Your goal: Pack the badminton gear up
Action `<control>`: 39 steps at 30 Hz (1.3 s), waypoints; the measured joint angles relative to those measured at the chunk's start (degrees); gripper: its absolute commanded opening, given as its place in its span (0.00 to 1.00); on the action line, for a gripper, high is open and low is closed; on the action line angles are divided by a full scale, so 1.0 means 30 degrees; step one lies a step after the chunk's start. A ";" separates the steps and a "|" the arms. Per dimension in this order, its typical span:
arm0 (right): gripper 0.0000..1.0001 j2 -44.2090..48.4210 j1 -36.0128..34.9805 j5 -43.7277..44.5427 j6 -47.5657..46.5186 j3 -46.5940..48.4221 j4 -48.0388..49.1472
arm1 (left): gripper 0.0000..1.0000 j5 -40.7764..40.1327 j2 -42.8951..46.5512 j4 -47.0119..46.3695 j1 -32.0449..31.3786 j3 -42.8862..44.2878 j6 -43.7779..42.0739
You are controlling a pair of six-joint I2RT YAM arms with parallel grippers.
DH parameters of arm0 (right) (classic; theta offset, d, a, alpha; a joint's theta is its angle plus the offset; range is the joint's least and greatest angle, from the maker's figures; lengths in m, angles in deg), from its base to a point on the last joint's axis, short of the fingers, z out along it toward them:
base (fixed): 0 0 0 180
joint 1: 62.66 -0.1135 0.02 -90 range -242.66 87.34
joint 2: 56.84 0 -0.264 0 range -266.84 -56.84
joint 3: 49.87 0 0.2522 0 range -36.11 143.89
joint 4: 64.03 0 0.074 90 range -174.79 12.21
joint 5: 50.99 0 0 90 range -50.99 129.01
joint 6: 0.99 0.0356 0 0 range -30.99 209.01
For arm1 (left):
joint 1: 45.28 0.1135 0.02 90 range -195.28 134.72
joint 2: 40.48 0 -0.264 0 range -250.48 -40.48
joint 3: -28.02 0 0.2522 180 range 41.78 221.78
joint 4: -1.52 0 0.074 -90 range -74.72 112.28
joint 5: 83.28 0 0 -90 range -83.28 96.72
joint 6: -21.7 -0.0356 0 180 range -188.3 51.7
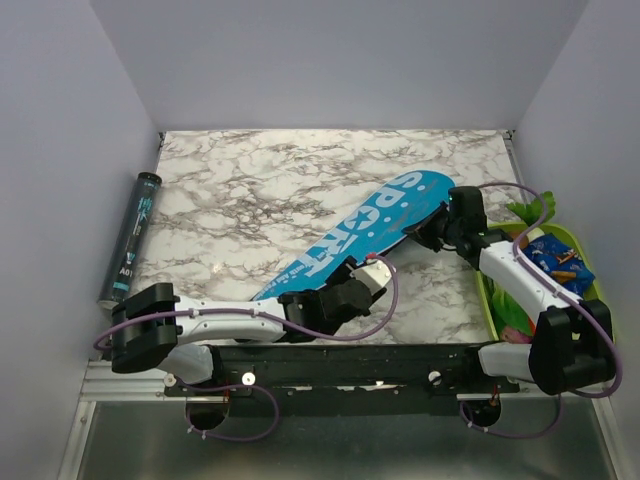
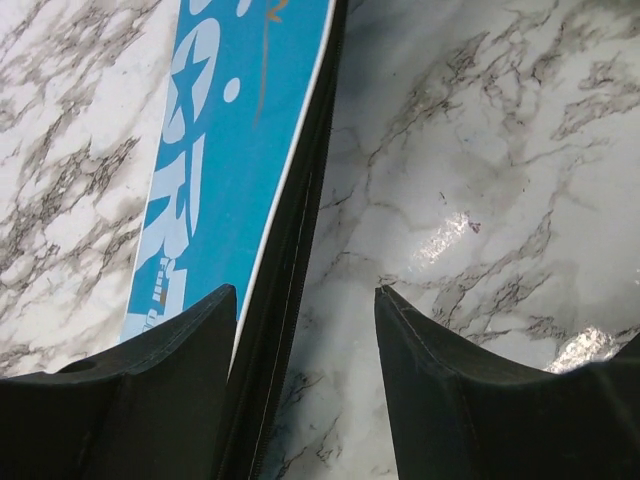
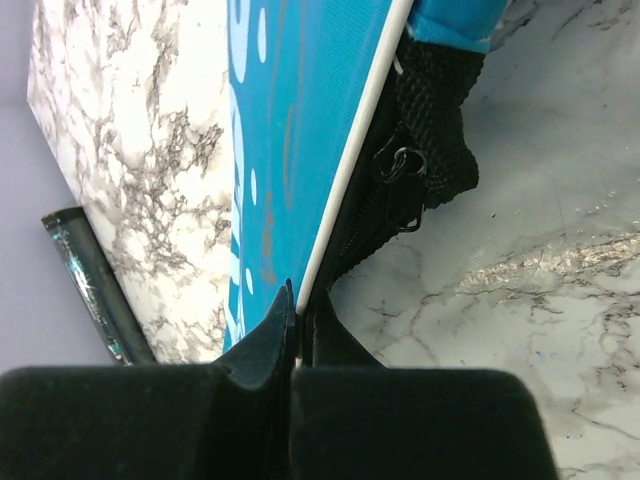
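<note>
The long cyan bag [image 1: 365, 232] lettered "SPORT" lies diagonally on the marble table, its wide end at the far right. My right gripper [image 1: 430, 228] is shut on the white-piped edge of the bag's wide end [image 3: 300, 140]; in the right wrist view the gripper [image 3: 300, 300] pinches that edge, with the zip pulls [image 3: 400, 165] just beyond. My left gripper [image 1: 352, 272] is open at the bag's narrow part. In the left wrist view the gripper [image 2: 305, 295] has one finger over the bag [image 2: 240, 150], and the black zip edge [image 2: 290, 300] lies between the fingers. No rackets are in view.
A dark tube [image 1: 130, 235] lies along the table's left edge and also shows in the right wrist view [image 3: 90, 280]. A green tray [image 1: 592, 285] with toy vegetables and a blue packet [image 1: 560, 262] stands at the right edge, under my right arm.
</note>
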 measured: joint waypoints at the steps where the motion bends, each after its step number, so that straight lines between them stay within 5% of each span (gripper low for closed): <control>1: 0.01 0.0000 0.0000 -0.0015 -0.0248 0.0321 -0.0364 | 0.67 -0.0029 -0.0007 -0.0102 -0.0160 -0.0087 -0.0328; 15: 0.01 0.0036 0.0000 -0.1078 -0.2018 0.1494 -0.2718 | 0.71 0.0044 0.0153 -0.0831 -0.0386 -0.0838 -0.3643; 33: 0.01 0.0240 -0.0022 -0.1887 -0.2492 0.2098 -0.3490 | 0.72 0.1005 -0.1668 -0.1035 -0.0488 -0.0787 -0.3869; 39: 0.01 0.1005 -0.0168 -0.2047 -0.2645 0.2098 -0.3665 | 0.65 0.0386 -0.2637 -0.1035 -0.0546 -0.0597 -0.4131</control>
